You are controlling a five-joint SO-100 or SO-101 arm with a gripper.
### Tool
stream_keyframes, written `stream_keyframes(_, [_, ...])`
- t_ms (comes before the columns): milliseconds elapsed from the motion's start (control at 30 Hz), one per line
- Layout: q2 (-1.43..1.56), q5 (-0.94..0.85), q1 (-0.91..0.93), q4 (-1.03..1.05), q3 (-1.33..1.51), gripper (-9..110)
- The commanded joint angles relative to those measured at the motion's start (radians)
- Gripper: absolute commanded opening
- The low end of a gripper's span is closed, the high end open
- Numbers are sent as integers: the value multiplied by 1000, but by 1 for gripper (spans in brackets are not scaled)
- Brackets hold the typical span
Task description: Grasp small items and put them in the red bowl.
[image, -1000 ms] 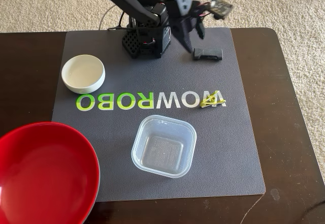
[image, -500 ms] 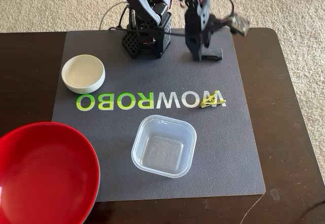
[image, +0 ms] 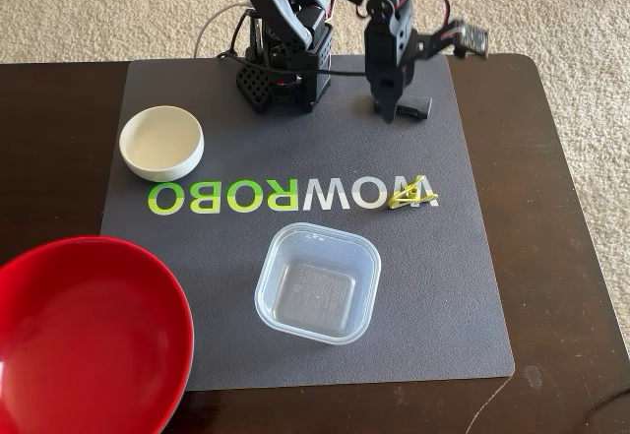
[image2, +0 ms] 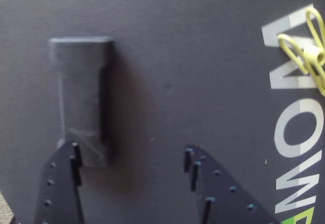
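The small black oblong block (image: 417, 106) lies on the grey mat near its far edge. My gripper (image: 388, 111) hangs point-down over the block's left end and hides that end. In the wrist view the gripper (image2: 132, 155) is open. The block (image2: 81, 97) runs away from the left fingertip (image2: 63, 176), touching or just past it, and the right fingertip (image2: 218, 188) stands well apart. The yellow-green band (image: 411, 194) (image2: 304, 56) rests on the mat's lettering. A clear square tub (image: 318, 282) and a small white bowl (image: 160, 142) sit on the mat. The red bowl (image: 89, 341) stands at the lower left.
The arm's black base (image: 283, 70) stands at the mat's far edge, left of the gripper. The grey mat (image: 197, 286) lies on a dark wooden table (image: 551, 257), with carpet beyond it. A small circuit board (image: 471, 36) on wires sticks out to the gripper's right.
The gripper has swung right from beside the base to the black block and settled over its left end. The block, band, tub and bowls have not moved.
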Motion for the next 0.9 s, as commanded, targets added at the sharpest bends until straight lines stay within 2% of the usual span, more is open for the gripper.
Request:
stream_keyframes(0, [74,-46,-89,9,49,26])
stream_keyframes(200, [66,-78,-103,-156,238,26])
stream_keyframes(733, [34,-172,-190,-321,238,22])
stream_keyframes(867, [3,-209,-198,-327,222,15])
